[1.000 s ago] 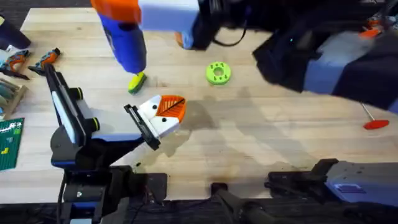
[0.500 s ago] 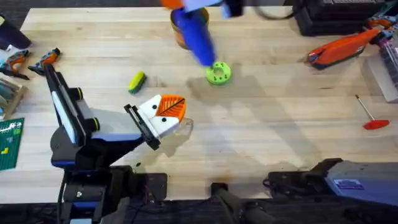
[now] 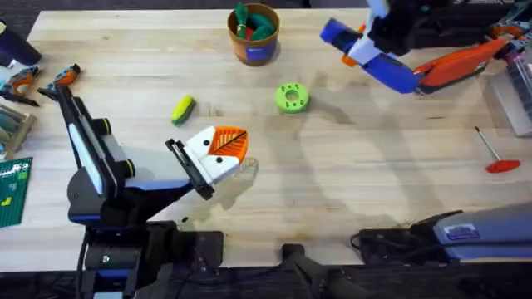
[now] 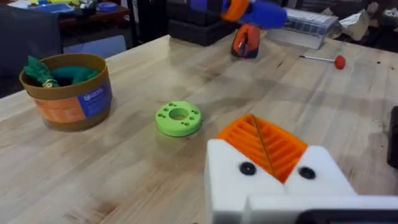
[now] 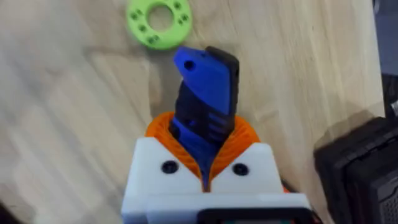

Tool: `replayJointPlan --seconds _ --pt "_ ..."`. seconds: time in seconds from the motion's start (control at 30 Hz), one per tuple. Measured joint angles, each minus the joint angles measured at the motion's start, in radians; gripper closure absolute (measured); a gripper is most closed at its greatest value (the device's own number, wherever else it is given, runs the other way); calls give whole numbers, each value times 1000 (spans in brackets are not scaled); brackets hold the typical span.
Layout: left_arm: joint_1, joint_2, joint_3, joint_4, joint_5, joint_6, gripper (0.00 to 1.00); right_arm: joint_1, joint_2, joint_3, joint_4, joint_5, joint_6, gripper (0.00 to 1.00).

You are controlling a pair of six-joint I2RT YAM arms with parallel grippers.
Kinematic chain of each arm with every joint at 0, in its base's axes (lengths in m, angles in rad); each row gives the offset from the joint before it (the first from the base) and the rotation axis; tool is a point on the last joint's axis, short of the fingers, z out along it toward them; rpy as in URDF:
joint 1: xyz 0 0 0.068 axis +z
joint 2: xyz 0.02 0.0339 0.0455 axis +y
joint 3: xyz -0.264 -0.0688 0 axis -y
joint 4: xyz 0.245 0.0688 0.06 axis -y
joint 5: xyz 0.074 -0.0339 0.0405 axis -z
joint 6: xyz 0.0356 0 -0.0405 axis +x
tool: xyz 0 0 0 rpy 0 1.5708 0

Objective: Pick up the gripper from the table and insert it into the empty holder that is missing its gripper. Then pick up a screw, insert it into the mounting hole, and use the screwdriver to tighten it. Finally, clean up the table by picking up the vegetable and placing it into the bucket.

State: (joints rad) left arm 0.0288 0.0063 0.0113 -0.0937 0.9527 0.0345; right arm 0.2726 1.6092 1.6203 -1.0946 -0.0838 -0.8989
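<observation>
From overhead I see my right gripper [image 3: 371,46] up in the upper right of the frame, clamped on the screwdriver [image 3: 378,62], whose blue body slants down and right from it. In the right wrist view the orange pads [image 5: 163,127] pinch the screwdriver [image 5: 202,99] on both sides, its blue end pointing toward the lime-green disc [image 5: 158,22] at the top of that frame. I cannot make out the metal bit in any view.

The bucket [image 3: 253,35] stands at the top centre of the overhead frame, well to the left of the right gripper, with green and red things inside. The lime-green disc [image 3: 291,97] lies below and to the right of it. The vegetable [image 3: 183,109] lies on the table [image 3: 374,174] left of centre, just above my left gripper [image 3: 223,149], which sits low near the middle-left.

The left wrist view shows the left gripper's [image 4: 264,149] two orange pads [image 4: 283,152] pressed together with nothing between them. It also shows the bucket [image 4: 67,90] at its left edge with the bluish label facing the camera, the disc [image 4: 178,118] at centre, and, probably, the screwdriver [image 4: 261,14] as a blue blur at the top. A red-handled rod [image 3: 492,154] lies at the overhead's right edge.
</observation>
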Motion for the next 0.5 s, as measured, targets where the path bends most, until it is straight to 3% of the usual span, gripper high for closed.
replayJointPlan --seconds 0.27,0.5 --pt "0 0 0 0 0 14 996 -95 222 -75 65 86 -215 975" --pt "0 0 0 0 0 15 996 -103 378 -112 144 137 -285 945"
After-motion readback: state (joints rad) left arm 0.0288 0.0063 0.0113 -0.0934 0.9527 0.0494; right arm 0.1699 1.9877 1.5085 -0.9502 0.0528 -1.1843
